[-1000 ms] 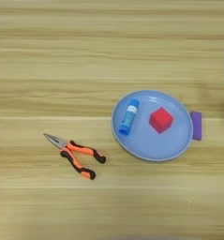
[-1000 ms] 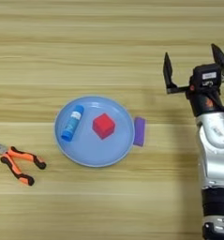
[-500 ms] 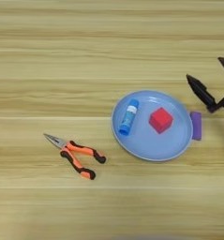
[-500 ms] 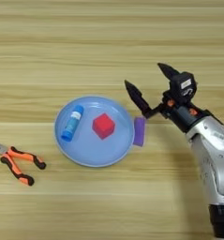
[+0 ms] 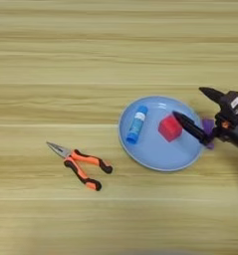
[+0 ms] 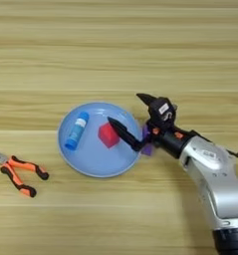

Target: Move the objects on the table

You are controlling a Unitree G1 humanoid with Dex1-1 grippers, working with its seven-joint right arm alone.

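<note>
A large round light-blue plate [image 6: 90, 170] lies right of the table's middle. On it rest a blue glue stick with a white label [image 6: 76, 130] at the left and a small red cube [image 6: 108, 135] at the centre. The small purple bar [image 6: 147, 148] lies against the plate's right rim, mostly covered by my gripper. My right gripper [image 6: 124, 107] is open, its fingers spread wide and pointing left. One black finger [image 6: 124, 133] reaches over the plate's right part, its tip beside the red cube. The other finger [image 5: 211, 93] points past the plate's upper right rim.
Orange-and-black-handled needle-nose pliers [image 5: 80, 164] lie on the light wood table [image 5: 65, 60] left of the plate, tips pointing up-left. My silver forearm [image 6: 212, 172] comes in from the bottom right.
My gripper has swung left and down from the right edge to the plate's right rim, over the purple bar. The plate, cube, glue stick and pliers have stayed in place.
</note>
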